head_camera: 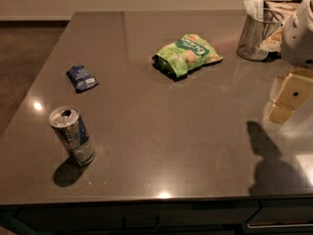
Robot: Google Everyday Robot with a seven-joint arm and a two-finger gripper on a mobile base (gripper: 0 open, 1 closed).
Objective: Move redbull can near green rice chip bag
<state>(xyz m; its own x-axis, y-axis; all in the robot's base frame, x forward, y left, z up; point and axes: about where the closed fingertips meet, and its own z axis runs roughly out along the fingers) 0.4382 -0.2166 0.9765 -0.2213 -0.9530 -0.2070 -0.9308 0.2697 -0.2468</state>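
The redbull can stands upright near the front left of the dark grey counter, its silver top with the opening showing. The green rice chip bag lies crinkled toward the back middle of the counter, well away from the can. My gripper is pale yellow and hangs over the right side of the counter, far right of the can and to the front right of the bag. It holds nothing that I can see. Its shadow falls on the counter below it.
A small dark blue packet lies at the left, behind the can. A wire mesh cup with white napkins stands at the back right. A white arm part is beside it. The counter's front edge runs just below the can.
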